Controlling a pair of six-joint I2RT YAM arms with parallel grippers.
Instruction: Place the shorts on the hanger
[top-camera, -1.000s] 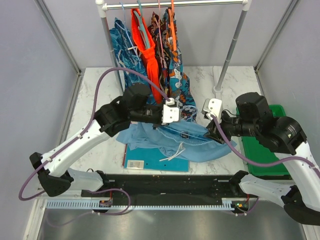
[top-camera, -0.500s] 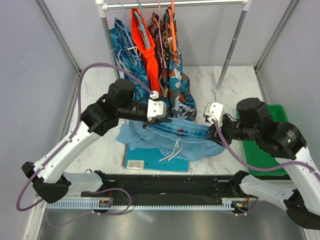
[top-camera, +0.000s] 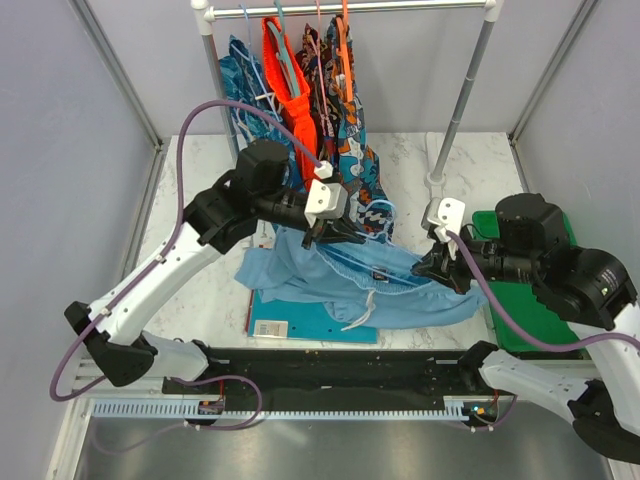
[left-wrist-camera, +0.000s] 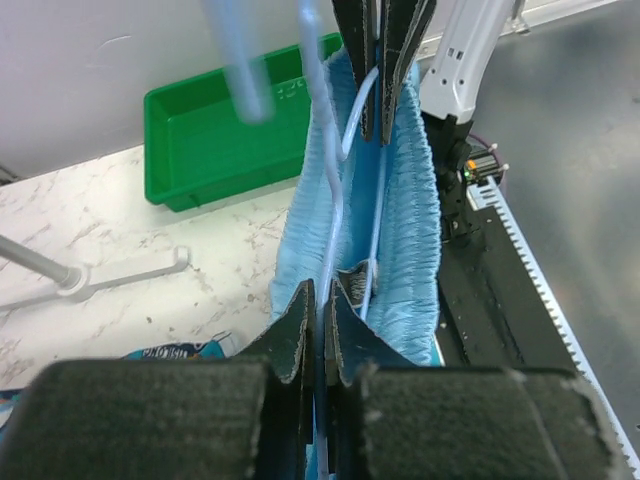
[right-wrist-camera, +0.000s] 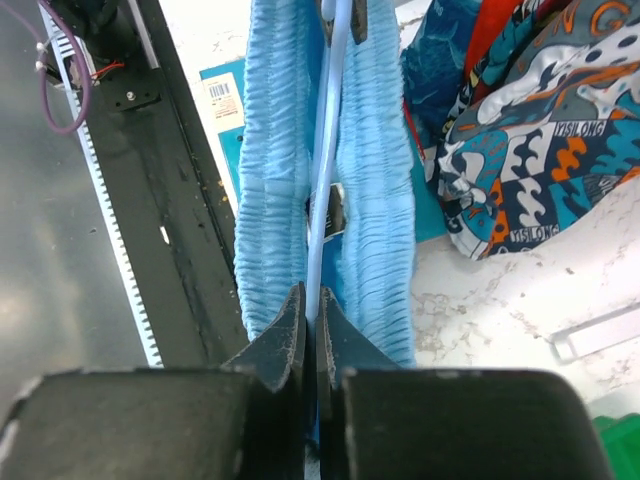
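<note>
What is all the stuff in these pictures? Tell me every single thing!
shorts: one, light blue, stretched between both grippers over the table
hanger: one, pale blue wire, inside the shorts' waistband
hanging clothes: several, orange and printed blue, on the rack
rack: one, white, at the back
tray: one, green, right side
flat packet: one, teal, under the shorts
table: one, white marble
left gripper: one, black, shut on the hanger
right gripper: one, black, shut on the hanger
</note>
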